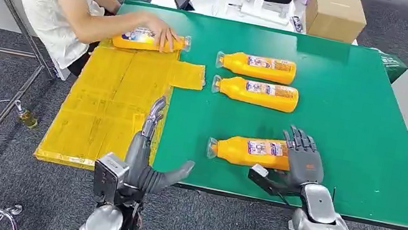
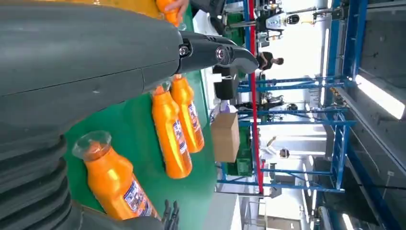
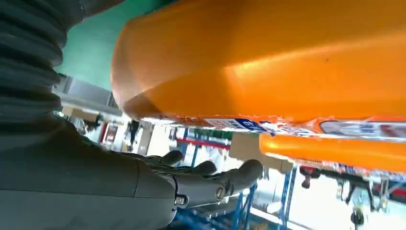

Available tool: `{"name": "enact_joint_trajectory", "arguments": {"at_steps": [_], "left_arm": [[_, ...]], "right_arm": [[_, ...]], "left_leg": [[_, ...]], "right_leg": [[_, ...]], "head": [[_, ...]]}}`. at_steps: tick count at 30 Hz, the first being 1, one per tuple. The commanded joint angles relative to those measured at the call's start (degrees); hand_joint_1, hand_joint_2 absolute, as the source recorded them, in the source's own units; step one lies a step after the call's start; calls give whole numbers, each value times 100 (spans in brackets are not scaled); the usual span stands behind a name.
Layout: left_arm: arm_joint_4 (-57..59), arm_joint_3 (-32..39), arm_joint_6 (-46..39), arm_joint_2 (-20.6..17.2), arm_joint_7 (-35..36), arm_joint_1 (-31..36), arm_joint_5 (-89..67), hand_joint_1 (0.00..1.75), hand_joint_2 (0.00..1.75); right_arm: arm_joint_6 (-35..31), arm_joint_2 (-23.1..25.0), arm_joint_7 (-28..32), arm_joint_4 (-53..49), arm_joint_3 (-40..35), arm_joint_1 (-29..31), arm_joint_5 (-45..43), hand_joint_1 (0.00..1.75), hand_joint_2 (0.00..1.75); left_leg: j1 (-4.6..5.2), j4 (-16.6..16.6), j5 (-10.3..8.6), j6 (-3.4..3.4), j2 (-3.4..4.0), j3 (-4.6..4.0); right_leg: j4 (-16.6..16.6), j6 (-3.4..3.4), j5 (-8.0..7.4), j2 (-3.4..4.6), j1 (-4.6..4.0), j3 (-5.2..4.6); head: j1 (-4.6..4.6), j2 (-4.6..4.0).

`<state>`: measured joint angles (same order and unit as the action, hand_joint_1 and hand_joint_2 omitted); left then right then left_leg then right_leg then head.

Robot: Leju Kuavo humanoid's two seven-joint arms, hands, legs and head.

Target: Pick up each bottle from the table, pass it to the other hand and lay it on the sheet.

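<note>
Our right hand (image 1: 299, 163) lies at the base of the nearest orange bottle (image 1: 249, 151), fingers spread, not clamped. Our left hand (image 1: 147, 155) is apart, holding nothing, over the table (image 1: 347, 115) edge by the yellow sheet (image 1: 108, 104). We see the bottle on its side, clear cap, blue-and-white label.

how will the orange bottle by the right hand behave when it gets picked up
The nearest bottle lies on its side on the green table, so it may roll if nudged. It looks full of orange liquid, so probably heavy for its size. Its smooth glossy plastic could slip in the right hand, whose fingers reach over its base.
</note>
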<state>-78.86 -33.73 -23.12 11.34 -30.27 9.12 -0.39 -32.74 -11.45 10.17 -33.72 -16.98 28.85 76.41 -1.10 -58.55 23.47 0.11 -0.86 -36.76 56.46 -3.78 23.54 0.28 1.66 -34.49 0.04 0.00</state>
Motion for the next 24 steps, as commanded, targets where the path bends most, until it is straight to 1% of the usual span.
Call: {"name": "enact_joint_trajectory", "arguments": {"at_steps": [1, 2, 3, 5, 6, 7, 10, 11, 12, 13, 14, 15, 17, 20, 21, 22, 24], "left_arm": [[53, -201, 142, -250, 128, 226, -2, 0, 175], [54, -209, 152, -253, 136, 230, -7, 0, 175], [49, -233, 189, -265, 174, 229, -23, 0, 175], [31, -246, 206, -279, 179, 226, -37, 0, 175], [21, -255, 227, -294, 186, 230, -50, 0, 175], [18, -252, 236, -297, 188, 234, -56, 0, 175], [13, -248, 257, -298, 195, 245, -67, 0, 175], [4, -295, 365, -332, 216, 266, -74, 0, 175], [-2, -297, 422, -340, 220, 266, -62, 0, 175], [-10, -308, 534, -352, 248, 272, -17, 0, 175], [-18, -297, 541, -350, 250, 264, -15, 0, 175], [-25, -300, 561, -355, 252, 264, -16, 0, 175], [-25, -300, 561, -355, 252, 264, -16, 0, 175], [-24, -299, 561, -358, 252, 262, -16, 0, 175], [-23, -298, 568, -358, 251, 262, -18, 0, 175], [-26, -289, 578, -356, 251, 257, -27, 0, 175], [-35, -289, 657, -368, 283, 243, -25, 0, 175]], "right_arm": [[745, 69, 125, 869, -332, 398, -305, 0, 175], [836, 76, 129, 879, -313, 399, -364, 0, 175], [1143, 32, 87, 931, -396, 414, -411, 0, 175], [1247, 3, 131, 957, -363, 408, -531, 0, 175], [1472, -30, 266, 993, -345, 420, -683, 141, 175], [1607, -55, 349, 1024, -298, 418, -823, 175, 175], [1740, -89, 486, 994, -242, 387, -1025, 175, 175], [2233, -14, 947, 945, 144, 327, -1704, 175, 175], [2509, -28, 1093, 870, 253, 252, -2011, 175, 175], [2694, -96, 1116, 826, 162, 233, -2103, 175, 175], [2710, -129, 1124, 800, 133, 225, -2148, 175, 175], [2818, -137, 1164, 805, 194, 223, -2291, 175, 175], [2818, -137, 1164, 805, 194, 223, -2291, 175, 175], [2821, -140, 1164, 801, 193, 231, -2291, 175, 175], [2856, -138, 1167, 791, 173, 232, -2332, 175, 175], [2836, -178, 1147, 757, 70, 223, -2326, 175, 175], [2942, -226, 1287, 648, 69, 145, -2583, 175, 175]], "left_leg": [[-4, 7, 9, 6, 14, 38], [-2, 4, 4, 3, 7, 25], [-3, 6, 7, 4, 11, 37], [-3, 6, 7, 5, 9, 42], [-5, 6, 6, 4, 8, 48], [-5, 9, 7, 6, 6, 57], [-3, 6, 2, 6, 4, 60], [-6, 9, 2, 8, 8, 66], [-5, 8, 1, 6, 6, 60], [-4, 8, 1, 5, 0, 61], [-8, 17, -1, 10, 1, 72], [-6, 7, 0, 5, -4, 66], [-8, 13, 2, 8, -1, 87], [-5, 6, 4, 3, 9, 86], [-6, 12, 2, 5, 9, 90], [-7, 6, 3, 3, 12, 86], [-9, 7, 3, 5, 11, 87]], "right_leg": [[-10, 27, 5, 2, -11, 37], [-6, 15, 2, 0, -6, 25], [-8, 21, 4, 1, -8, 36], [-8, 21, 4, 0, -8, 40], [-10, 20, 3, 0, -10, 45], [-14, 25, 4, -3, -11, 55], [-12, 19, 1, -10, -8, 55], [-16, 26, -1, -10, -12, 61], [-14, 20, -1, -8, -10, 56], [-14, 16, 1, -11, -8, 59], [-25, 32, -1, -18, -15, 72], [-14, 14, 2, -14, -9, 63], [-22, 23, 2, -15, -13, 84], [-13, 13, 1, -4, -8, 76], [-18, 21, 1, -11, -12, 82], [-14, 14, 0, -7, -12, 77], [-16, 15, 0, -8, -16, 78]], "head": [[0, 0], [0, 0], [0, 0], [0, 0], [0, 0], [0, 0], [0, 0], [0, 0], [0, 0], [0, 0], [0, 0], [2, 0], [0, 0], [0, 0], [0, 0], [0, 0], [2, 0]]}}
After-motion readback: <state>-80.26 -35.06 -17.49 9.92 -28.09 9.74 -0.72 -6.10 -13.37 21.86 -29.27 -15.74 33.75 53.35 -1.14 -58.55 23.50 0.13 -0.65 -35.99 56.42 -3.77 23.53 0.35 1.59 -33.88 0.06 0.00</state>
